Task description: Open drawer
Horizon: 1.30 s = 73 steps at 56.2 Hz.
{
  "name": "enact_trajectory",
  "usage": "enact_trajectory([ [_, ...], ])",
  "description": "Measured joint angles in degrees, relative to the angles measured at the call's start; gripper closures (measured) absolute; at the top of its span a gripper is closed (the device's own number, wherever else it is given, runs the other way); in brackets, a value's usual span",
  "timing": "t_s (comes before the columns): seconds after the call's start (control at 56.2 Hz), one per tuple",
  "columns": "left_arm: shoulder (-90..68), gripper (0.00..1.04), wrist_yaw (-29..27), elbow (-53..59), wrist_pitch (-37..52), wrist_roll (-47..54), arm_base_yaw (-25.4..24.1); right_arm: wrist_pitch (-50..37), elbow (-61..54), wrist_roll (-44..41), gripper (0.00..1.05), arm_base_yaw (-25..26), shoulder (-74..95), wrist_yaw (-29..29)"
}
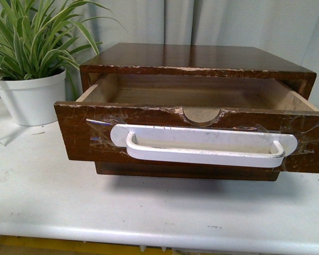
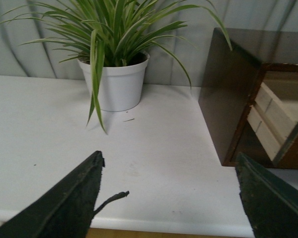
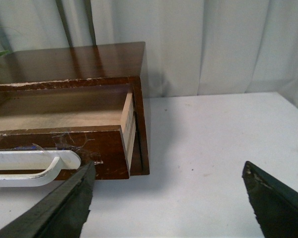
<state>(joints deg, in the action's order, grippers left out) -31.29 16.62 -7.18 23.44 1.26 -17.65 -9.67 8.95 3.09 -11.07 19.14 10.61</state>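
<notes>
The dark-brown wooden drawer stands pulled out of its cabinet, showing its pale wood inside. A long white bar handle is taped across its front, below a half-round notch in the chipped top edge. Neither arm shows in the front view. My left gripper is open and empty over the white table, left of the cabinet's side. My right gripper is open and empty over the table, beside the drawer's right front corner; the handle's end lies near one finger.
A potted spider plant in a white pot stands at the back left, also in the left wrist view. A grey curtain hangs behind. The white table ends at a front edge near me.
</notes>
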Motion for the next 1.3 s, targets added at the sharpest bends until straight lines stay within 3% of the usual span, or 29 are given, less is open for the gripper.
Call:
enact_trajectory([
  [0.178,5.4,0.57,-4.55,2.56,-2.36,-0.48,5.07,-0.13,-2.91,-2.38,0.52,3.34,-3.26,-3.28],
  [0.285,8.0,0.75,-6.78,3.43,-4.07,-0.52,7.34,0.72,-4.02,-2.75,0.7,8.96,-5.05,-10.05],
  [0.427,11.1,1.0,-9.09,4.39,-6.19,-0.68,9.84,1.29,-4.87,-2.84,0.95,10.93,-6.88,-10.34],
  [0.48,12.17,1.01,-10.49,4.63,-7.04,-0.98,10.99,1.6,-5.25,-2.93,1.04,10.93,-7.48,-10.56],
  [0.534,13.42,1.01,-14.99,4.9,-8.02,-1.11,14.08,1.84,-5.64,-3.04,1.03,10.93,-8.11,-10.56],
  [0.641,15.34,1.01,-16.02,6.38,-7.76,-1.16,17.33,9.14,-6.23,-3.06,1.03,10.97,-14.12,-10.71],
  [1.032,21.66,1.01,-16.61,6.62,-13.62,-1.31,17.55,9.79,-8.52,-3.08,1.03,11.04,-18.84,-10.71],
  [1.121,28.96,1.01,-16.63,6.62,-22.6,-1.33,17.55,9.79,-8.52,-3.08,1.03,11.04,-18.86,-10.71],
  [1.299,30.95,1.01,-16.63,6.62,-23.32,-1.33,17.57,9.81,-8.52,-3.08,1.03,11.04,-18.91,-10.71],
])
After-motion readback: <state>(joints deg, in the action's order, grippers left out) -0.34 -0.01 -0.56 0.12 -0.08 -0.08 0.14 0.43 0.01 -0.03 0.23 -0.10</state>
